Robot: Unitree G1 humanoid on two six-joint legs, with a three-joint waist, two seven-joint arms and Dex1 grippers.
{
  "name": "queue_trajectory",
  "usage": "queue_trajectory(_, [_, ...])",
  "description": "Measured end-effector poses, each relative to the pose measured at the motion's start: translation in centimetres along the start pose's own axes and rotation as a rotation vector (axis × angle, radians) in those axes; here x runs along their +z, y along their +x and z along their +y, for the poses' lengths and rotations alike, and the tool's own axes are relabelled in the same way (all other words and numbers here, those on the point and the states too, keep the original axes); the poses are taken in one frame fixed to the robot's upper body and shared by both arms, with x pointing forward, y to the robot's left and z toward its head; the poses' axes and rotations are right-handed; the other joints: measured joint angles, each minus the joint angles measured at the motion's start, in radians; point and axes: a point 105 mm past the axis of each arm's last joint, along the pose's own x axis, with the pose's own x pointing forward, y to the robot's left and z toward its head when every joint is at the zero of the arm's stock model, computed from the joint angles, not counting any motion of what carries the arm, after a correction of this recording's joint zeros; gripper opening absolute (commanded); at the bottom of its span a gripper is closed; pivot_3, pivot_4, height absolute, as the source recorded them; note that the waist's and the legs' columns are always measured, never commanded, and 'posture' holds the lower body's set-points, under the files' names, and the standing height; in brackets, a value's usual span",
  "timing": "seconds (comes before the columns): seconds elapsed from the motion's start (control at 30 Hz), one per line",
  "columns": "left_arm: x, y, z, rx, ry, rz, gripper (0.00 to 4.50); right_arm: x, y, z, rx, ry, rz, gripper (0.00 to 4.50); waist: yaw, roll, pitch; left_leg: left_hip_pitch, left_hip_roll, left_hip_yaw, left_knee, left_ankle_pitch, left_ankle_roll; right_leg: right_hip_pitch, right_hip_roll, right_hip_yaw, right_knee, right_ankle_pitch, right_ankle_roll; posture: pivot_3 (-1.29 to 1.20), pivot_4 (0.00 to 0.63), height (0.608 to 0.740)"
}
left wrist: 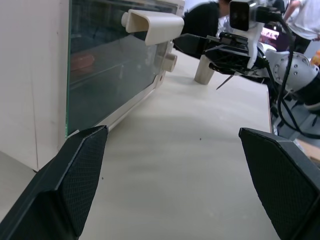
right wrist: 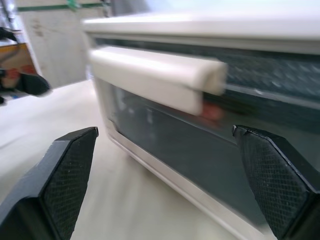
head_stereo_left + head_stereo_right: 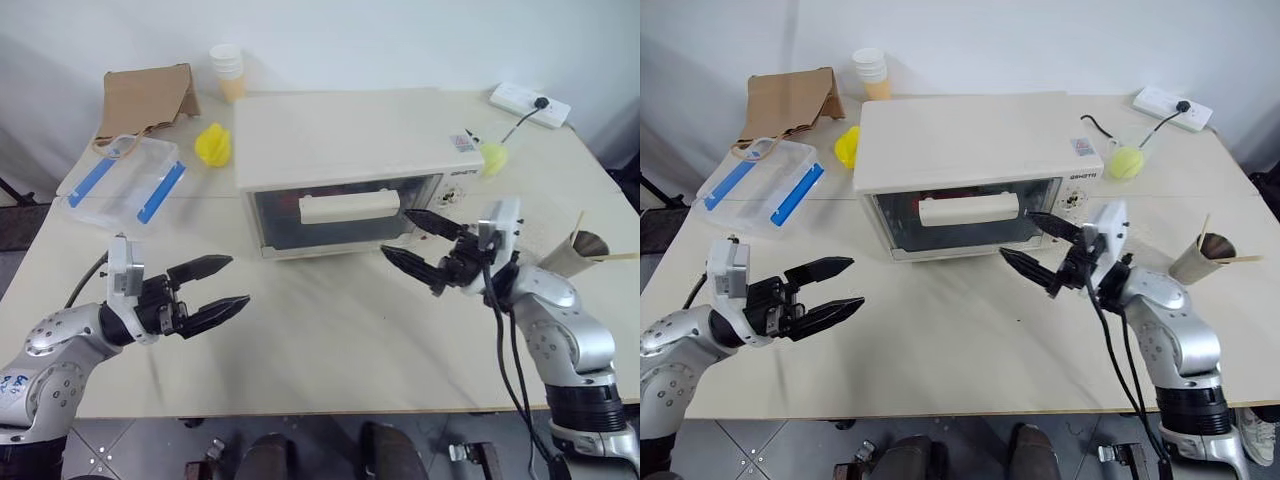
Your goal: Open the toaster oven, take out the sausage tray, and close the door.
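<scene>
Before shut door (image 3: 345, 210), right claw (image 3: 416, 242) open

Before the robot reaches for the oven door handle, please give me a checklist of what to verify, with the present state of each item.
1. Door of the toaster oven closed, ready to be pulled: ok.
2. Handle free, nothing on it: ok.
3. Right gripper open and empty, near the handle's right end: ok.
4. Left gripper open and empty: ok.
5. Table bare in front of the door, so it can swing down: ok.
6. Position of the sausage tray behind the glass: cannot tell.
</scene>
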Motion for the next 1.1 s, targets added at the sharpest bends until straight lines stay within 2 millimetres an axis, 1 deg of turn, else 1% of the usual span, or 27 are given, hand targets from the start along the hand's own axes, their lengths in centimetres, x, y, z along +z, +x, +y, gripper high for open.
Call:
queue_trajectory(0.13, [-0.2, 0.1, 0.1, 0.018, -0.013, -0.020, 4.45, 1.0, 1.2, 0.5, 0.030, -0.029, -0.039, 4.50, 0.001, 0.000, 0.000, 0.000, 0.000, 0.000, 0.002, 0.000, 0.000, 0.001, 0.000, 0.001, 0.000, 0.000, 0.000, 0.00, 0.150, 0.740])
queue_trajectory(0.23, [-0.2, 0.0, 0.3, 0.041, -0.017, -0.029, 4.45, 0.8, 1.3, 1.2, 0.074, -0.036, -0.027, 4.50, 0.001, 0.000, 0.000, 0.000, 0.000, 0.000, 0.002, 0.000, 0.000, 0.001, 0.000, 0.001, 0.000, 0.000, 0.000, 0.00, 0.150, 0.740])
queue_trajectory(0.4, [0.1, -0.2, 0.8, 0.091, -0.029, -0.062, 4.45, 0.2, 0.2, 2.3, 0.153, -0.106, 0.038, 4.50, 0.000, 0.000, 0.000, 0.000, 0.001, 0.000, 0.002, -0.001, -0.001, 0.001, 0.002, 0.001, -0.001, 0.000, 0.000, 0.00, 0.150, 0.740])
queue_trajectory(0.53, [0.9, -0.2, 1.2, 0.113, -0.025, -0.099, 4.45, -1.0, -0.9, 3.3, 0.232, -0.183, 0.109, 4.50, 0.001, 0.000, 0.000, 0.000, 0.002, 0.000, 0.002, -0.001, -0.001, 0.001, 0.003, 0.001, -0.001, 0.000, 0.000, 0.00, 0.150, 0.740])
queue_trajectory(0.67, [1.3, 0.0, 1.3, 0.104, -0.020, -0.109, 4.45, -1.4, -1.2, 3.6, 0.262, -0.244, 0.125, 4.50, -0.002, 0.000, 0.000, 0.000, 0.003, 0.001, 0.002, -0.001, -0.001, 0.001, 0.004, 0.002, -0.002, 0.000, 0.000, 0.00, 0.150, 0.740])
queue_trajectory(0.77, [2.0, 0.5, 1.6, 0.094, -0.009, -0.142, 3.89, -1.6, -1.4, 3.6, 0.267, -0.294, 0.131, 4.50, 0.000, 0.000, 0.000, 0.000, 0.003, 0.001, 0.002, -0.001, -0.002, 0.001, 0.004, 0.002, -0.002, 0.000, 0.000, 0.00, 0.150, 0.740])
queue_trajectory(0.83, [2.5, 1.2, 2.1, 0.084, -0.007, -0.185, 3.30, -1.7, -1.4, 3.5, 0.267, -0.315, 0.131, 4.50, 0.005, 0.000, 0.000, 0.000, 0.002, 0.001, 0.003, -0.001, -0.002, 0.001, 0.004, 0.001, -0.002, 0.000, 0.000, 0.00, 0.150, 0.740])
queue_trajectory(0.9, [2.7, 2.4, 2.5, 0.047, -0.007, -0.197, 2.74, -1.8, -1.5, 3.5, 0.270, -0.334, 0.134, 4.50, 0.006, 0.000, 0.000, -0.001, 0.002, 0.001, 0.004, -0.001, -0.002, 0.002, 0.004, 0.001, -0.002, 0.000, 0.000, 0.00, 0.150, 0.740])
queue_trajectory(1.1, [3.3, 4.1, 2.8, -0.031, 0.005, -0.211, 0.92, -1.9, -1.6, 3.4, 0.269, -0.348, 0.130, 4.50, 0.002, -0.001, 0.000, -0.001, 0.003, 0.001, 0.004, -0.001, -0.002, 0.002, 0.005, 0.000, -0.002, 0.000, 0.000, 0.00, 0.150, 0.740])
